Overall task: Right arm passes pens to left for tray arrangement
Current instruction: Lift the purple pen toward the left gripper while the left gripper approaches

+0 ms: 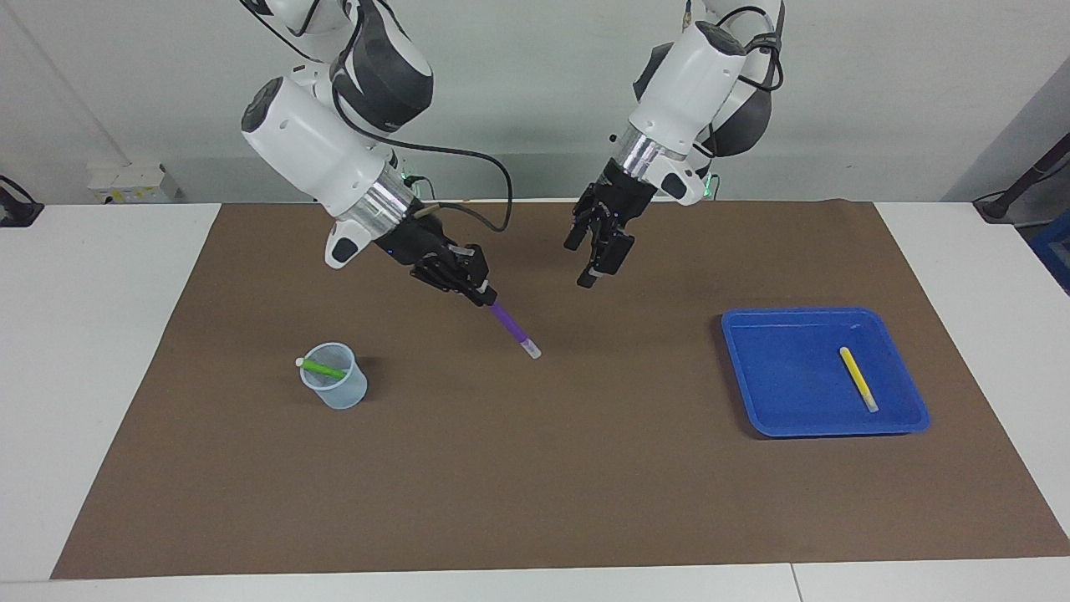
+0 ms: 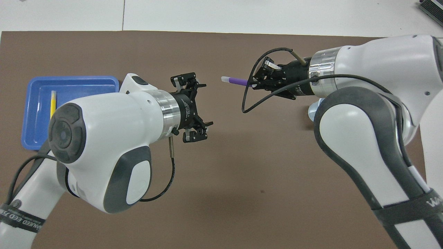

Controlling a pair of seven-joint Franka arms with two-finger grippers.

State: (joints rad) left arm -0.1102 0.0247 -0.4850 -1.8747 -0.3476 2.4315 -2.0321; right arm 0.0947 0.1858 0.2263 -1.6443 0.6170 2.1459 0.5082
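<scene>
right end effector [image 1: 483, 294] clamps the purple pen [image 1: 512, 326] over mid-table; left end effector [image 1: 595, 269] waits, fingers apart. we should steer the pale tip squarely between them before letting go. yellow pen [image 1: 858, 378] lies in the tray [image 1: 752, 393].

Colour-wise: a purple pen [image 1: 506, 323] with a pale whitish tip is seen beside the translucent bluish cup [image 1: 336, 390], where 1 bright green pen [image 1: 322, 368] with a white end is propped. A yellow pen [image 1: 858, 378] is laid in the bright blue tray [image 1: 773, 418]. Everything is set on a plain brown mat [image 1: 535, 485] over a white table [image 1: 84, 351]. Both arms are white with dark-grey panels, and the grippers are black.
</scene>
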